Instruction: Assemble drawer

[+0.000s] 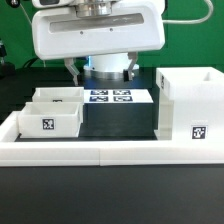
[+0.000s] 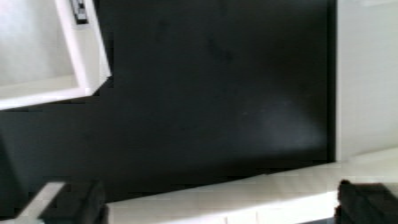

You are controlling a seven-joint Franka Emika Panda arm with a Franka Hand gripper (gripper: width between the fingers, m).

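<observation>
Where the black table (image 1: 120, 125) comes nearest the ext. cam, a long low white wall (image 1: 100, 152) runs across the whole front. Just behind it, at the exterior view's left, sit two small open-top trays. The front tray (image 1: 47, 120) has a b/w tag on its near face. The rear tray (image 1: 60, 97) is right behind it, set a bit toward the centre; whether they touch can't be told. At the exterior view's right stands the housing (image 1: 190, 100), taller than the trays, w/ its opening turned up and a tag low on its near face. It's well apart from the trays, w/ bare table btwn them. Further back, btwn trays and housing, the marker board (image 1: 110, 97) lies flat. Over it hangs the arm (image 1: 95, 30), its white head filling the top of the view. In the wrist view the gripper (image 2: 217, 200) hovers above bare table, its dark fingers (image 2: 71, 200) spread wide, clamped on nothing. Beyond them show a white strip and a corner of one tray (image 2: 45, 55); which tray can't be told
</observation>
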